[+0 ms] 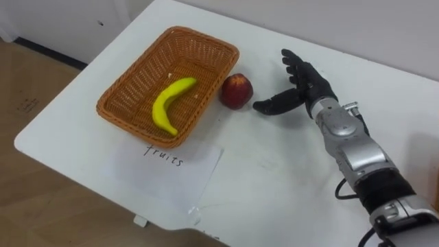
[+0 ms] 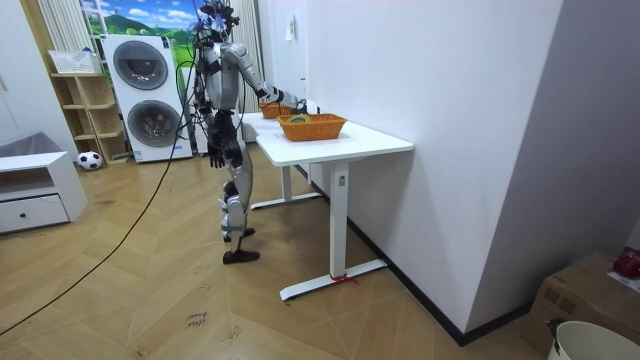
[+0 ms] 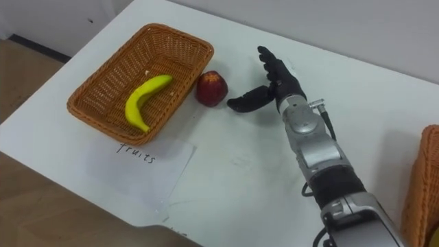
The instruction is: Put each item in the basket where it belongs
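A wicker fruit basket (image 1: 122, 84) (image 3: 94, 82) lies on the white table (image 1: 274, 178), and a yellow banana (image 1: 169, 103) (image 3: 144, 100) rests inside it. Just outside the basket's right rim stands a red apple (image 1: 236, 91) (image 3: 212, 88). My right hand (image 1: 300, 84) (image 3: 273, 79) is open on the table a little to the right of the apple, thumb stretched toward it, not touching. In the room view I stand at the table's end, right arm reaching over the table beside the far basket (image 2: 272, 107); a second basket (image 2: 311, 126) sits nearer.
A paper sheet (image 1: 175, 165) with a handwritten label lies in front of the fruit basket, reaching the table's near edge. The rim of another wicker basket (image 3: 424, 185) shows at the far right. A wall runs along the table's back.
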Available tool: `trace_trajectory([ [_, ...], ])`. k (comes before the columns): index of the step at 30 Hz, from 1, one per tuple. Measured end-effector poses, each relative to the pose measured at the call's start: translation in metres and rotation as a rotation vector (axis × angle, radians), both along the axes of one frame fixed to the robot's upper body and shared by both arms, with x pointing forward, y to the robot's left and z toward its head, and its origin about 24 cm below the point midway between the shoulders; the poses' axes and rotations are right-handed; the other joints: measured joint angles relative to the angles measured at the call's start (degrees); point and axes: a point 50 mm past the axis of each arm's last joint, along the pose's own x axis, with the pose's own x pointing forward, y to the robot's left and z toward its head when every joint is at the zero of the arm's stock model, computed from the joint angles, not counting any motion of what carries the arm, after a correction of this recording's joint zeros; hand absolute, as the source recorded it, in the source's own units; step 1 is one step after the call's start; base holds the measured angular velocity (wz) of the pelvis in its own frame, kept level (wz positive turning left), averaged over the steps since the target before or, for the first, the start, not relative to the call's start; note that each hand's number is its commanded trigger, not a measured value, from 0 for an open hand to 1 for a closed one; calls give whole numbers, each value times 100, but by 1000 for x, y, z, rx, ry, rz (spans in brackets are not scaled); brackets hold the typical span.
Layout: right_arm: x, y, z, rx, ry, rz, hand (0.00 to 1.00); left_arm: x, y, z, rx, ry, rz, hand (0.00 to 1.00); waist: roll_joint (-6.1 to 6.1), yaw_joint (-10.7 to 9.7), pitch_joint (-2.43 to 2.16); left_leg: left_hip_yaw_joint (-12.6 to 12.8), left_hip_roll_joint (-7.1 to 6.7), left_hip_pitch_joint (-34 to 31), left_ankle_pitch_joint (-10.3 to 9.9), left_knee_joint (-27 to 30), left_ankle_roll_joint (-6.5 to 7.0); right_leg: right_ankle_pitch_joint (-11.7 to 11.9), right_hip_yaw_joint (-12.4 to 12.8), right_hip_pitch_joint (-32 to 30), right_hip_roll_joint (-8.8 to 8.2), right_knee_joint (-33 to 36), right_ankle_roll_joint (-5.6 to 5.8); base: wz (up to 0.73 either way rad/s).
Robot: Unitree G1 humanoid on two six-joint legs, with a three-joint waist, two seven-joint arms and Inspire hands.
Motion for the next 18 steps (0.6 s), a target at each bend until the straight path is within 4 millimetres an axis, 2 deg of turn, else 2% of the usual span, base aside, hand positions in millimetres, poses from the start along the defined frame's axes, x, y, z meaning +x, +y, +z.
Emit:
trace_trajectory([
  [8, -2, 20, 4, 18, 4, 136, 0, 2, -2, -1, -25, 17, -13, 0, -6, 13, -1, 2, 15, -10, 0, -13, -1, 0, 25, -38, 12, -3, 0, -2],
  [18, -3, 25, 6, 24, 3, 180, 0, 5, -1, 0, -29, 15, -39, 0, -30, 12, 3, 39, 23, -8, -1, -39, -2, 0, 34, -62, 15, -7, 0, -2],
])
